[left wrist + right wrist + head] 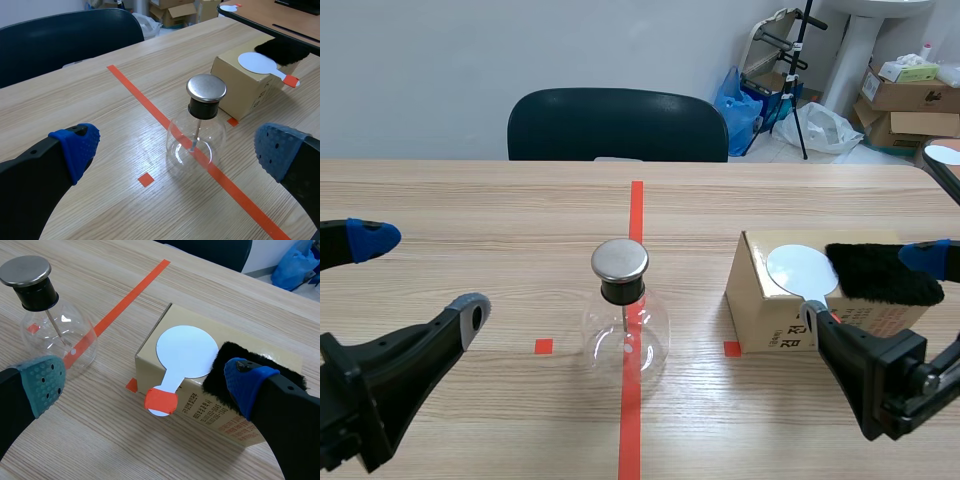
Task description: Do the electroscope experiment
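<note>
The electroscope (622,318) is a clear glass flask with a black neck and a metal cap (619,260). It stands on the red centre line. Right of it, a cardboard box (765,315) carries a white disc paddle (801,269) with an orange-taped handle, and a black fur piece (882,273). My left gripper (420,275) is open, left of the flask (194,147) and apart from it. My right gripper (870,288) is open over the box's near end. In the right wrist view its fingers straddle the paddle (185,351), and one blue pad hides part of the fur (220,371).
A dark chair (617,125) stands behind the table's far edge. Cardboard boxes (910,100) and a blue bag (735,98) lie on the floor at the back right. Another table corner with a white disc (945,155) shows at the right edge.
</note>
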